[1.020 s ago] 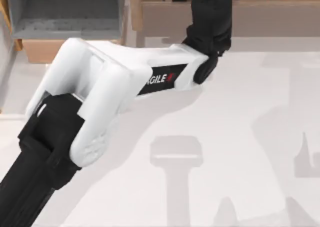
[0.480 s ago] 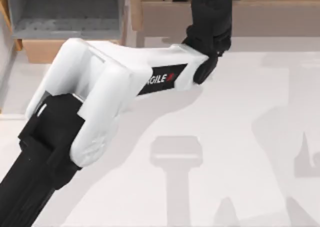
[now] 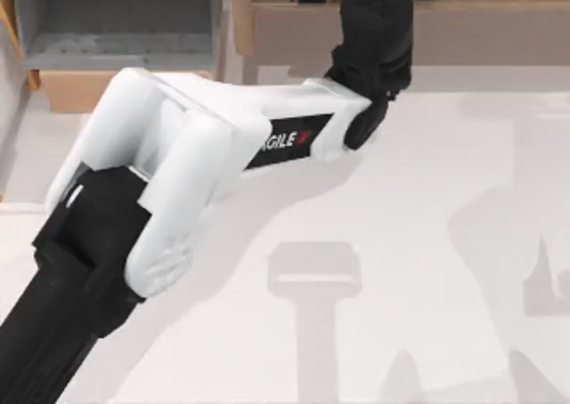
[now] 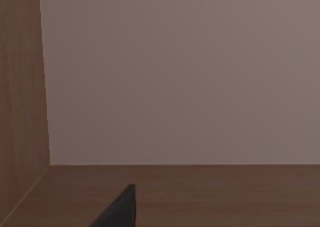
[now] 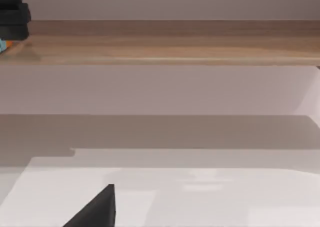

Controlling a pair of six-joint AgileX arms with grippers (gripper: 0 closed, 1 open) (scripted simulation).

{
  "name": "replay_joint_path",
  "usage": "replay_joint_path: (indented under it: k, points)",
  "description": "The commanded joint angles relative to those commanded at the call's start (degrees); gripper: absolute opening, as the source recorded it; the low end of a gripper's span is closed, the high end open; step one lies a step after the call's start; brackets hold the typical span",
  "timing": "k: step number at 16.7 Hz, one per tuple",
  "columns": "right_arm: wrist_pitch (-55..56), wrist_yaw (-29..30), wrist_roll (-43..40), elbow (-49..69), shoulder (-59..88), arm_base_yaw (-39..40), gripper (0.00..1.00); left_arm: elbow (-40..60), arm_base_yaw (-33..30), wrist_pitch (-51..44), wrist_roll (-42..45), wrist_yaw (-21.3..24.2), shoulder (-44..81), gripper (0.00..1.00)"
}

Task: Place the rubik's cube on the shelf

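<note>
I count one arm (image 3: 178,181) stretched across the table (image 3: 427,244), my left. One shelf (image 3: 499,30) runs along the back, and one grey box (image 3: 116,30) sits to its left. One dark fingertip (image 4: 117,212) shows in each wrist view.

A: Where does the left arm (image 3: 178,164) reach?
B: From the table's (image 3: 427,244) near left, diagonally up to the shelf (image 3: 499,30) at the back.
A: And beside the shelf?
B: A grey box (image 3: 116,30), to its left.
</note>
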Motion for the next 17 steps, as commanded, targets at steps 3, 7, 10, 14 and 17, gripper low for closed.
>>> replay_joint_path:
  k: [3,7,10,14,17]
  points:
    - [0.0,0.0,0.0,0.0,0.0,0.0,1.0,0.0,0.0,0.0,0.0,0.0,0.0,1.0]
    - [0.0,0.0,0.0,0.0,0.0,0.0,1.0,-0.02,-0.21,0.01,0.0,0.0,-0.02,1.0]
    - [0.0,0.0,0.0,0.0,0.0,0.0,1.0,-1.31,-0.65,1.23,1.22,1.04,-1.45,1.0]
    - [0.0,0.0,0.0,0.0,0.0,0.0,1.0,-9.56,-1.62,8.59,8.26,7.32,-9.85,1.0]
    - [0.0,0.0,0.0,0.0,0.0,0.0,1.0,-19.7,0.45,16.76,16.52,15.02,-19.34,1.0]
